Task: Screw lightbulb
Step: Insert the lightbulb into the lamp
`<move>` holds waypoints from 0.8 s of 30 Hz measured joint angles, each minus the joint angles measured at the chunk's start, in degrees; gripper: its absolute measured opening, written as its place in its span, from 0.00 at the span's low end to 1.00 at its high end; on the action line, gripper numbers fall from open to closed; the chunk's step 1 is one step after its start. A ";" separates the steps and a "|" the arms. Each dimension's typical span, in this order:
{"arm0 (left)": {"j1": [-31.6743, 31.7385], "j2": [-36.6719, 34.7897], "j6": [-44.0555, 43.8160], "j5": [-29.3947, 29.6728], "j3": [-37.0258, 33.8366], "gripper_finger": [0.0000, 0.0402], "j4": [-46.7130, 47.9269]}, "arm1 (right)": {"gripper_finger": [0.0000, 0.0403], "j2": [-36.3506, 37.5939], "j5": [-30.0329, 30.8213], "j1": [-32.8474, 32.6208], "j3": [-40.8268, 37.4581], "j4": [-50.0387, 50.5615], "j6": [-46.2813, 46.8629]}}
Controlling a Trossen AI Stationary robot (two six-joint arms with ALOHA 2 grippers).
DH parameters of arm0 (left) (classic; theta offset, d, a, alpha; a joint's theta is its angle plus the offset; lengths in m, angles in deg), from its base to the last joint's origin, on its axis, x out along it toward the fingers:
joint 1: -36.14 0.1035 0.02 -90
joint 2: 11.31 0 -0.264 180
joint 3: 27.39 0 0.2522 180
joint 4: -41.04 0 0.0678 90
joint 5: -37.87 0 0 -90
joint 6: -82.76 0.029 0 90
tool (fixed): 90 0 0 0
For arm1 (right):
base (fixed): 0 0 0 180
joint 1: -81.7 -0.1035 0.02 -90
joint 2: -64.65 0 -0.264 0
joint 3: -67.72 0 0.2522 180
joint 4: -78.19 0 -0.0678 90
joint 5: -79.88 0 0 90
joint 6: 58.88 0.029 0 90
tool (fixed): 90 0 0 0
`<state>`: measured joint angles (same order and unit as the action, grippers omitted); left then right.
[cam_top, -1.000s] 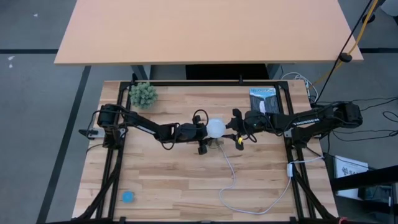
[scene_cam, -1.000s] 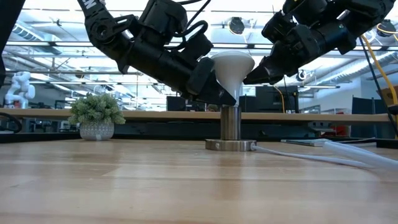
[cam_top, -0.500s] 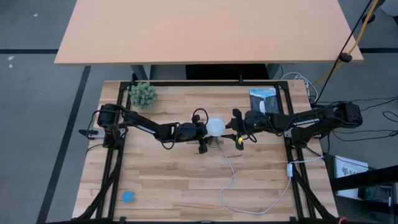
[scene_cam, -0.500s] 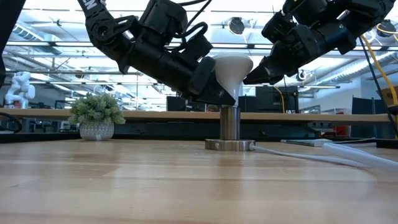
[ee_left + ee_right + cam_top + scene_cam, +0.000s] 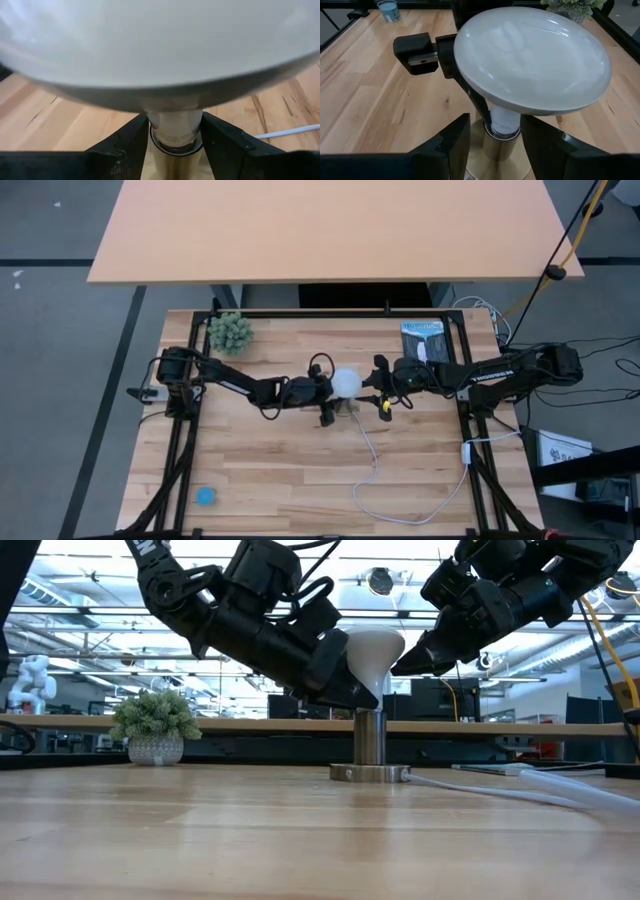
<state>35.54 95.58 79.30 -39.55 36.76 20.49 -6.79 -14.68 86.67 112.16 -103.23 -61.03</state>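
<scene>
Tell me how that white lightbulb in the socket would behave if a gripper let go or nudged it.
The lightbulb looks top-heavy, its wide dome above a narrow neck, so it would probably tip if its base is barely in the socket. Its smooth rounded dome would likely slip or roll. It also seems light and fragile.

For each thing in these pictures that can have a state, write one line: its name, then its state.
lightbulb: upright, base in the socket.
socket: standing on the table, white cord attached.
left gripper: shut on the lightbulb's neck.
right gripper: open, fingers just short of the lightbulb.
</scene>
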 joint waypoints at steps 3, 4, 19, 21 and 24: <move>0.37 0.01 -0.79 0.02 0.00 0.45 0.02 | 0.41 0.00 0.00 0.00 0.00 0.00 0.00; 0.46 0.01 -0.82 0.04 0.00 0.45 0.02 | 0.41 0.00 0.00 0.00 0.00 0.00 0.00; -0.18 0.02 -1.26 0.55 0.00 0.45 0.02 | 0.41 0.00 0.00 0.00 0.00 0.00 1.21; -0.46 0.02 -1.47 0.55 0.00 0.45 0.02 | 0.41 0.00 -0.02 0.00 0.00 0.02 1.73; -0.76 0.02 -3.40 0.52 0.00 0.45 0.02 | 0.41 0.00 -0.02 0.00 0.00 0.07 1.73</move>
<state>34.78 95.61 75.90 -39.03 36.76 20.51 -6.79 -14.70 86.67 112.16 -103.16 -59.31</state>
